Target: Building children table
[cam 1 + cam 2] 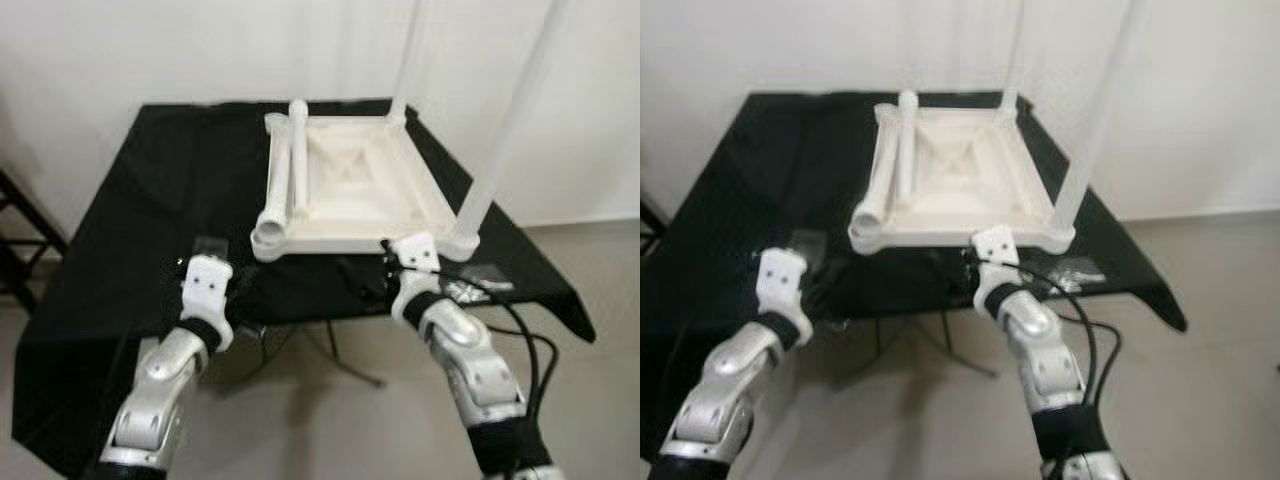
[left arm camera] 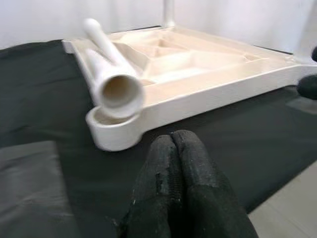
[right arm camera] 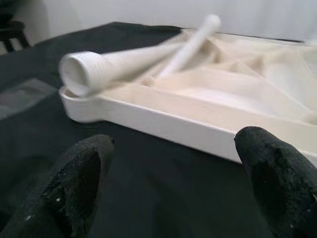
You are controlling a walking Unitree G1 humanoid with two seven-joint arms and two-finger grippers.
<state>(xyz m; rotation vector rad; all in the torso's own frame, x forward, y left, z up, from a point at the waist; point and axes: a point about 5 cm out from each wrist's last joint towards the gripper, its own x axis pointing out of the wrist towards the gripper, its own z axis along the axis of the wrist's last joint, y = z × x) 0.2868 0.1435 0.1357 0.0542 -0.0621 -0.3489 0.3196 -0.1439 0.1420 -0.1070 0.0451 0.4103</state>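
My right gripper point(image 3: 171, 186) hangs with its fingers spread before the white plastic tabletop point(image 1: 350, 185), my left gripper point(image 2: 181, 148) pinched together, empty. The ribbed tabletop lies upside down on black cloth point(image 1: 130, 230), two tubular legs point(image 1: 515, 130) upright, loose ones point(image 1: 285, 180) lying across it.

A worktop point(image 1: 130, 230) draped in a black cloth stands against a plain white wall point(image 1: 120, 50), with grey floor point(image 1: 590, 420) beside and below the worktop, what seems to be a dark stand point(image 1: 15, 240) just off its left edge, and thin metal legs point(image 1: 345, 365) under it.
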